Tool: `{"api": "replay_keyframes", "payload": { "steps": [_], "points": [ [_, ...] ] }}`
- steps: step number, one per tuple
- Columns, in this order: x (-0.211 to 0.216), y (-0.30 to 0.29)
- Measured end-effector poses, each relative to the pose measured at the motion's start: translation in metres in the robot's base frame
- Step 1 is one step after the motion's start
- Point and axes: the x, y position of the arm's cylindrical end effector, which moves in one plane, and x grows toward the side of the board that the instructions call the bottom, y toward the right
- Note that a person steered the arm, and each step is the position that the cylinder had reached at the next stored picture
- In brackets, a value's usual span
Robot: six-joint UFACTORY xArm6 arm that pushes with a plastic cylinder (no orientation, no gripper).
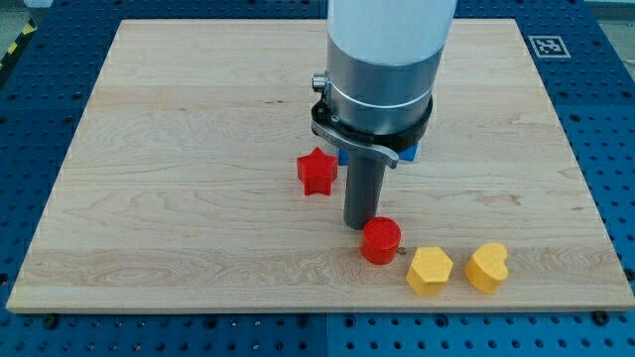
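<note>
My tip (361, 225) rests on the wooden board (179, 149) near the middle, toward the view's bottom. It stands just at the upper left edge of a red cylinder (381, 241), touching it or nearly so. A red star (317, 172) lies a little up and to the left of the tip. To the right of the cylinder sit a yellow hexagon (430, 271) and, beyond it, a yellow heart (487, 267). A blue block (410, 153) is mostly hidden behind the arm's body, so its shape cannot be made out.
The board lies on a blue perforated table (615, 119). A black-and-white marker tag (545, 45) sits at the board's top right corner. The arm's wide grey and white body (382, 59) covers the top middle of the board.
</note>
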Motion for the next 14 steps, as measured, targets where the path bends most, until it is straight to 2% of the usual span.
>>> {"api": "replay_keyframes", "payload": {
  "steps": [1,2,4,6,8,10,14],
  "points": [
    [0.003,0.0],
    [-0.019,0.0],
    [0.011,0.001],
    [0.02,0.001],
    [-0.009,0.003],
    [0.025,0.017],
    [0.034,0.017]
  ]
}}
